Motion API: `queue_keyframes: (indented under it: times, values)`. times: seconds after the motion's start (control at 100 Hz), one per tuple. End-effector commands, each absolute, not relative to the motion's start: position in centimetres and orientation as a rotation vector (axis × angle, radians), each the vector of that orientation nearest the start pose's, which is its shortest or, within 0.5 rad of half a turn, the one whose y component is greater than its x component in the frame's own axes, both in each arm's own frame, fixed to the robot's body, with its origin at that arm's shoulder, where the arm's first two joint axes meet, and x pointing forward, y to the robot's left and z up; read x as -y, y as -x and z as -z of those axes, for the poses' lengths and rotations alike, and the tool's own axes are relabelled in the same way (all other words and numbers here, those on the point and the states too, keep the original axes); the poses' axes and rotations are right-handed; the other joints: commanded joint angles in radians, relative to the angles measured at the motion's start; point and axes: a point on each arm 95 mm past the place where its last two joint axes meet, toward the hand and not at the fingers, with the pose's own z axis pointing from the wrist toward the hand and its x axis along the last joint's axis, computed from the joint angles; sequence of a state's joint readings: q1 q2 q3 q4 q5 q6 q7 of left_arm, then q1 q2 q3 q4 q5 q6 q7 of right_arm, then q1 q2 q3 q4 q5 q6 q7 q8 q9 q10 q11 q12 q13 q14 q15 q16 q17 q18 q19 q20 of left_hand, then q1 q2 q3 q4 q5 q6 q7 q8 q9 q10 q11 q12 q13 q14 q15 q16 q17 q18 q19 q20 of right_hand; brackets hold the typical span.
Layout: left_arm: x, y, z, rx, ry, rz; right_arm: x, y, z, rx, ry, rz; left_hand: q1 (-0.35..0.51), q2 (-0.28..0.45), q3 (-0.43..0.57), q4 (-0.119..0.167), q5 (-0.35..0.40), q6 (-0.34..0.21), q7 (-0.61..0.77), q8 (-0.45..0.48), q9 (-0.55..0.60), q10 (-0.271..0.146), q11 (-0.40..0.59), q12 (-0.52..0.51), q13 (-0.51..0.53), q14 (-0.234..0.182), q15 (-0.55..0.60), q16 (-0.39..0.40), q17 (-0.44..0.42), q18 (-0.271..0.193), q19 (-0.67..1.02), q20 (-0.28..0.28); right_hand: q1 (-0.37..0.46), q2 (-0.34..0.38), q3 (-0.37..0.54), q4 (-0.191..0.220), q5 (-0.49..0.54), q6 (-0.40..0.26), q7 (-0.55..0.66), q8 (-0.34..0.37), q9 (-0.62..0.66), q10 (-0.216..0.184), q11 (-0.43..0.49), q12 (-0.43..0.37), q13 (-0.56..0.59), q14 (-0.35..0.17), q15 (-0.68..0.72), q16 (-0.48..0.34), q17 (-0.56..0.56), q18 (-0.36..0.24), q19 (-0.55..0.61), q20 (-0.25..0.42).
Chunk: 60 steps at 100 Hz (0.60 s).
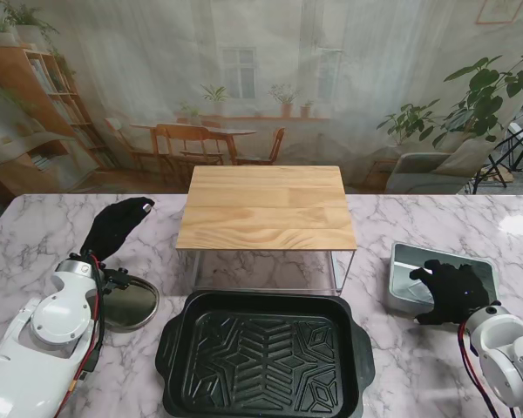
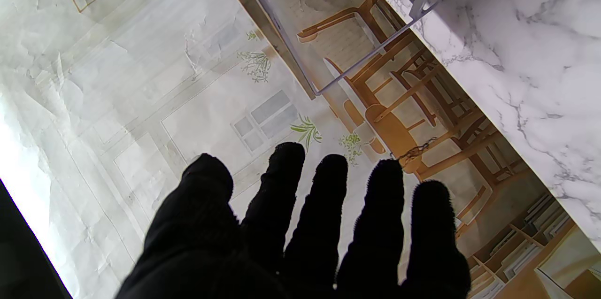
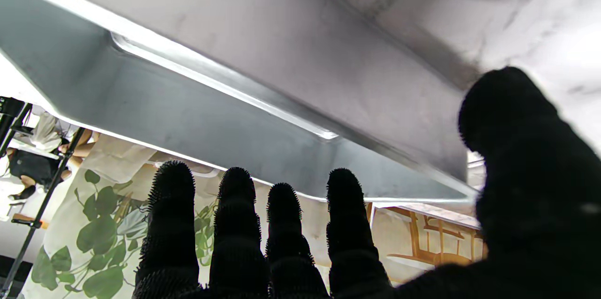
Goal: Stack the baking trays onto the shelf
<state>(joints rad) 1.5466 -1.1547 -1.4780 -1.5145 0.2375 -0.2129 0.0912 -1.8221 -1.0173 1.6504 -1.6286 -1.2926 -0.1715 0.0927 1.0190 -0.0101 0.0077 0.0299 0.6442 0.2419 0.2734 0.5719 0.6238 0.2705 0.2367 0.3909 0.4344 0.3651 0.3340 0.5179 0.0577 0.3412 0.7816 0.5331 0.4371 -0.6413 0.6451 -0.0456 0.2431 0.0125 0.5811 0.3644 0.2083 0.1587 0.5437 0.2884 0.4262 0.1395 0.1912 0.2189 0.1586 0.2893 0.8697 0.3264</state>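
A wooden-topped shelf [image 1: 268, 207] on thin metal legs stands mid-table, its frame [image 2: 328, 31] showing in the left wrist view. A large black baking tray [image 1: 264, 353] lies nearer to me, in front of it. A small silver tray [image 1: 404, 266] sits to the right. My right hand [image 1: 453, 292] hovers open over that tray's near part, fingers spread above its inside [image 3: 263, 116]. My left hand [image 1: 115, 226] is open with fingers stretched out, holding nothing, left of the shelf. A round dark pan [image 1: 132, 303] lies beside my left wrist.
The marble table [image 1: 35, 235] ends at a printed backdrop [image 1: 261, 78] of a room behind the shelf. My white forearms rise from both near corners.
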Motion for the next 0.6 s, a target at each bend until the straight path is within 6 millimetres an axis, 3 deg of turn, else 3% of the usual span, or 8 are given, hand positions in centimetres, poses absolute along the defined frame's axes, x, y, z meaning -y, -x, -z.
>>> queue_keyframes:
  times: [0.0, 0.11, 0.23, 0.37, 0.47, 0.59]
  values:
    - [-8.9, -43.0, 28.6, -0.692, 1.696, 2.054, 16.1, -35.3, 33.9, -1.645, -1.138, -0.943, 0.022, 0.044, -0.015, -0.013, 0.02, 0.008, 0.009, -0.003, 0.013, 0.004, 0.012, 0.009, 0.005, 0.006, 0.024, 0.01, 0.008, -0.049, 0.036, -0.011, 0.008, -0.008, 0.038, 0.017, -0.007, 0.017, -0.025, -0.002, -0.015, 0.011, -0.003, -0.002, -0.017, 0.025, 0.021, 0.011, -0.022, 0.063, -0.031, -0.03]
    - [-8.9, -43.0, 28.6, -0.689, 1.695, 2.055, 16.1, -35.4, 34.6, -1.636, -1.171, -0.913, 0.02, 0.046, -0.016, -0.013, 0.021, 0.007, 0.009, -0.004, 0.012, 0.003, 0.013, 0.009, 0.006, 0.008, 0.029, 0.011, 0.017, -0.057, 0.046, -0.013, 0.016, -0.009, 0.052, 0.018, -0.053, -0.054, -0.036, -0.004, -0.03, -0.004, -0.022, -0.016, -0.018, 0.052, -0.004, -0.003, -0.012, 0.126, -0.064, -0.065]
    - [-8.9, -43.0, 28.6, -0.687, 1.694, 2.055, 16.3, -35.3, 35.2, -1.629, -1.202, -0.881, 0.02, 0.045, -0.016, -0.013, 0.022, 0.007, 0.01, -0.004, 0.013, 0.001, 0.015, 0.009, 0.006, 0.009, 0.031, 0.011, 0.016, -0.056, 0.05, -0.018, 0.028, -0.028, 0.158, 0.02, -0.1, -0.152, -0.03, -0.013, -0.034, -0.04, -0.042, -0.03, 0.001, 0.074, -0.023, -0.013, 0.016, 0.176, -0.063, -0.099]
    - [-8.8, -43.0, 28.6, -0.688, 1.695, 2.054, 16.3, -35.2, 35.6, -1.613, -1.246, -0.848, 0.023, 0.041, -0.015, -0.013, 0.027, 0.002, 0.015, -0.001, 0.019, -0.004, 0.016, 0.009, 0.009, 0.007, 0.033, 0.01, 0.016, -0.052, 0.055, -0.023, 0.035, -0.031, 0.348, 0.018, -0.114, -0.381, 0.0, -0.017, -0.029, -0.098, -0.06, -0.036, 0.019, 0.067, -0.029, -0.016, 0.04, 0.211, -0.032, -0.115]
    - [-8.8, -43.0, 28.7, -0.69, 1.697, 2.052, 16.4, -35.3, 36.0, -1.599, -1.274, -0.833, 0.021, 0.043, -0.015, -0.014, 0.025, 0.003, 0.015, -0.001, 0.019, -0.003, 0.015, 0.008, 0.009, 0.007, 0.033, 0.009, 0.015, -0.052, 0.057, -0.025, 0.065, -0.01, 0.387, 0.016, -0.108, -0.441, 0.013, -0.014, -0.022, -0.119, -0.058, -0.035, 0.032, 0.057, -0.026, -0.015, 0.05, 0.222, -0.02, -0.115]
    - [-8.8, -43.0, 28.7, -0.69, 1.699, 2.05, 16.4, -35.4, 36.6, -1.588, -1.291, -0.814, 0.023, 0.042, -0.014, -0.014, 0.024, 0.002, 0.015, -0.001, 0.018, -0.002, 0.015, 0.008, 0.008, 0.008, 0.033, 0.009, 0.015, -0.052, 0.058, -0.029, 0.084, 0.022, 0.398, 0.008, -0.105, -0.438, 0.027, -0.013, -0.015, -0.12, -0.056, -0.033, 0.053, 0.042, -0.019, -0.014, 0.067, 0.211, -0.004, -0.114]
